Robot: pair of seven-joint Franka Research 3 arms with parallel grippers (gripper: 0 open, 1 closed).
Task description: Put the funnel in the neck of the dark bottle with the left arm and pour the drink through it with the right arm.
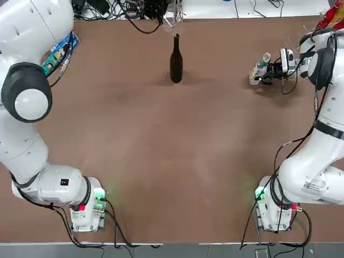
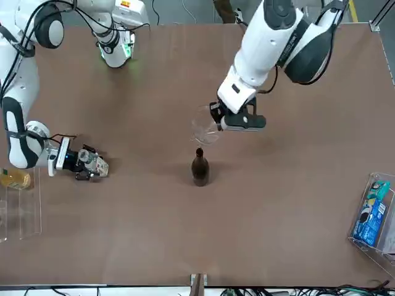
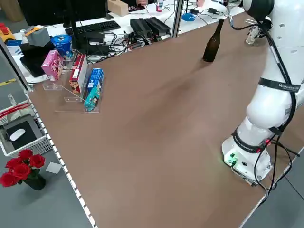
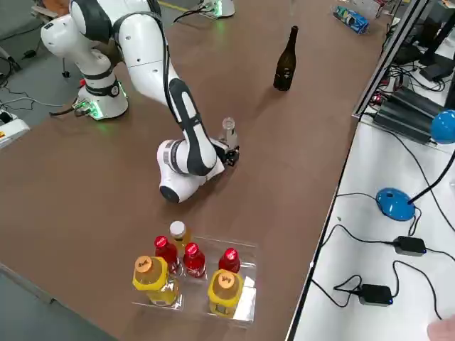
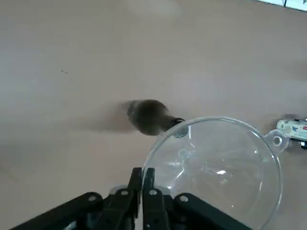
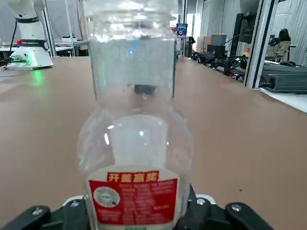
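Left gripper (image 5: 142,179): jaws pressed fully together on the rim of the small transparent colourless funnel with a wide round mouth (image 5: 218,165), which it carries in the air above the tabletop (image 1: 161,161). In the left wrist view the mouth of the funnel lies just beside the top of the tall, slim, very dark glass bottle (image 5: 149,116), overlapping its neck; the funnel is not seated in the neck. In the front view the funnel (image 2: 204,131) hangs just above and slightly to one side of the dark bottle (image 2: 199,167). The left arm (image 2: 265,46) reaches far across the tabletop, forearm sloping down, wrist bent so the gripper (image 2: 213,120) points down toward the bottle.

Right gripper (image 1: 267,72): jaws set on either side of the small clear plastic bottle with a red-and-white label (image 1: 259,69), narrowed close against its body; full clamping cannot be told. The small bottle (image 4: 228,132) stands upright on the tabletop, well apart from the dark bottle (image 4: 286,60). The right arm (image 4: 153,57) is folded low, its forearm nearly level with the tabletop, gripper held sideways.

Dark bottle (image 1: 176,60): upright, near the far edge of the tabletop at mid-width.

Other stock: clear tray of red-capped and yellow bottles (image 4: 192,273) at the robot's right; clear stand of boxed goods (image 3: 85,88) at its left.
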